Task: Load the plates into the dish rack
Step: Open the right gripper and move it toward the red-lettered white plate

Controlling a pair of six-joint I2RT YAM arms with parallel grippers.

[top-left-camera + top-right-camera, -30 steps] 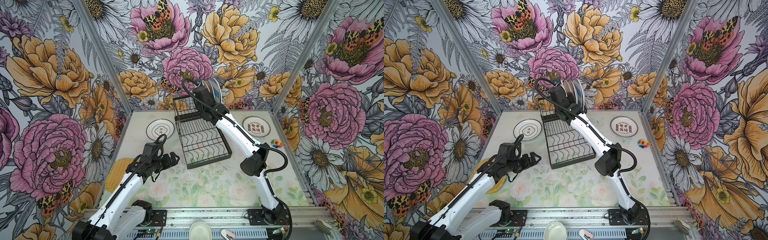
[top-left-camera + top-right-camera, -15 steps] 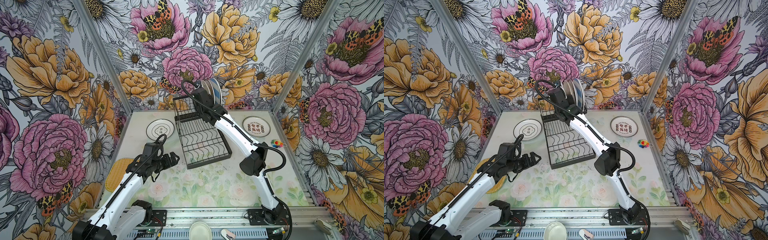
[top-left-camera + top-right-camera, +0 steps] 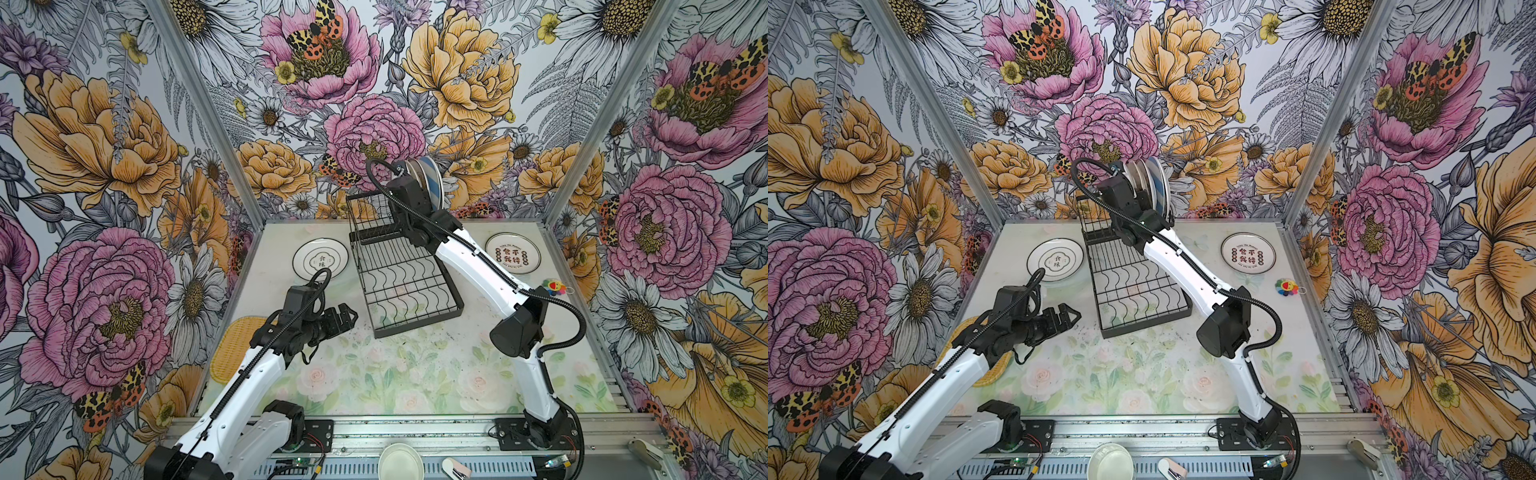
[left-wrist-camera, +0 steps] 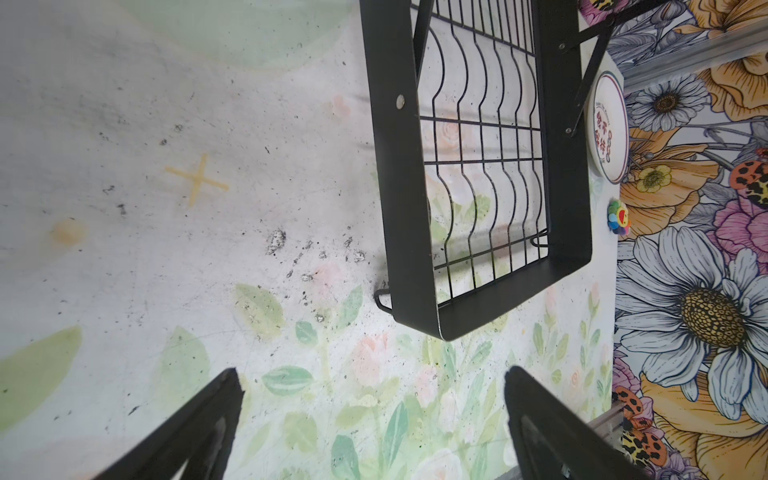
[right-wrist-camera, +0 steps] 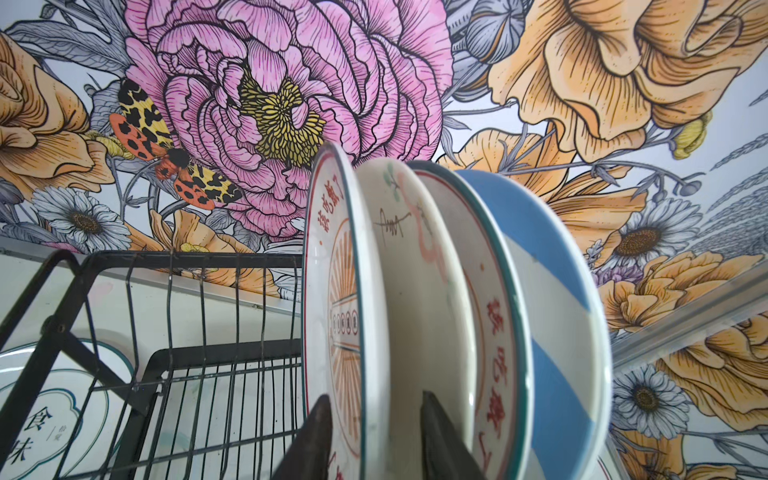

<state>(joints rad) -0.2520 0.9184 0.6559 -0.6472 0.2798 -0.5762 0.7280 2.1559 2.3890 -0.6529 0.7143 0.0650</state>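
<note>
The right gripper point(image 5: 374, 399) has parted its jaws, which now loosely straddle the sunburst plate point(image 5: 338, 291), upright beside three others in the upper tier of the dish rack point(image 3: 415, 326); the left gripper point(image 4: 372, 372) stays spread wide off the rack's front corner

Each arm is built of glossy white tube-like link shells point(image 3: 272, 365) joined by chunky matte black joint housings point(image 3: 519, 328), with a ribbed black cable conduit point(image 3: 582, 322) running along it. Both arms stand on flat black base plates point(image 3: 510, 428) fixed with small silver screws point(image 3: 501, 434) (thin red wires point(image 3: 312, 439) show beside the left one). The left gripper point(image 4: 372, 372) has matte black wedge-shaped fingers point(image 4: 195, 432).
</note>
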